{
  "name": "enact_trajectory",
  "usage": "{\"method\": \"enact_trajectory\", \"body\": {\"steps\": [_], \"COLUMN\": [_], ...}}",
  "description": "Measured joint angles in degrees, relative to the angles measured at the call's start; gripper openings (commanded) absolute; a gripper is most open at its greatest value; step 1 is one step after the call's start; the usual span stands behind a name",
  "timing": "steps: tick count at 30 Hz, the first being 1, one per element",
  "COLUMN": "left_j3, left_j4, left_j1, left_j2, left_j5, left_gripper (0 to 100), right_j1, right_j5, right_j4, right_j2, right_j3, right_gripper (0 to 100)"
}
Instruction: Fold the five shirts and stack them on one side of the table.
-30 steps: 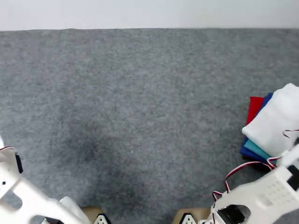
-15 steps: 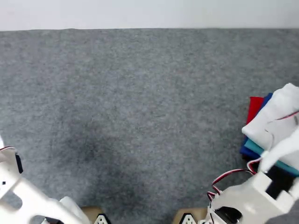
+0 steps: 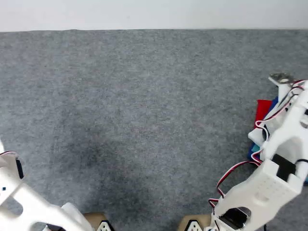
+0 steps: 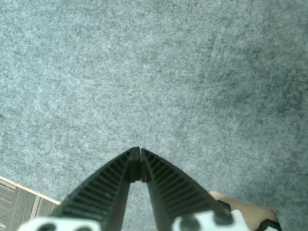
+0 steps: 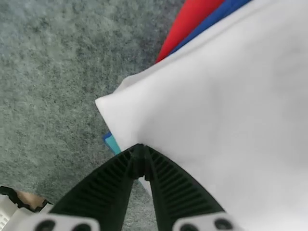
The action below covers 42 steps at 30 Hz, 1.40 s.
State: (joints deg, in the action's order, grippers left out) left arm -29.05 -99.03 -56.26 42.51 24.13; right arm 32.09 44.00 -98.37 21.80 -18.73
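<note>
Ok, shirt stack (image 3: 260, 115) sits at the right edge of the bench (image 3: 144, 96), well apart from the left arm (image 3: 24, 202). In the high view the right arm (image 3: 269, 178) lies across the stack and covers most of it. Right wrist view gives the layers: white shirt (image 5: 216, 96) on top, red shirt (image 5: 192, 21) and blue shirt (image 5: 219, 13) edges under it, teal shirt (image 5: 112, 143) corner just above the blue. Right gripper (image 5: 139, 150) is clenched, tips at the white shirt's edge; can't tell if they touch cloth. Left gripper (image 4: 140, 158) is clenched too, holding nothing, over bare grey mat near the bench's wood edge (image 4: 24, 188).
</note>
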Motion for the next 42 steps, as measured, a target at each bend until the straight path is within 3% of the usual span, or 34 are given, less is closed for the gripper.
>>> {"method": "enact_trajectory", "body": {"steps": [8, 18, 23, 31, 42], "left_j3": [0.00, 0.00, 0.00, 0.00, 0.00], "left_j4": [0.00, 0.00, 0.00, 0.00, 0.00], "left_j1": [0.00, 0.00, 0.00, 0.00, 0.00], "left_j2": [0.00, 0.00, 0.00, 0.00, 5.10], "left_j5": [0.00, 0.00, 0.00, 0.00, 0.00], "left_gripper": [0, 0, 0, 0, 0], "right_j1": [0.00, 1.32, 1.41, 1.41, 3.87], "right_j5": [0.09, 0.00, 0.00, 0.00, 0.00], "right_j4": [1.14, 33.85, 42.99, 42.81, 27.69], "right_j2": [-6.42, 1.58, 8.53, 12.40, -2.46], "right_j3": [-8.00, -8.53, -8.53, -8.53, -8.53], "right_gripper": [1.1, 0.9, 0.9, 0.9, 1.1]}}
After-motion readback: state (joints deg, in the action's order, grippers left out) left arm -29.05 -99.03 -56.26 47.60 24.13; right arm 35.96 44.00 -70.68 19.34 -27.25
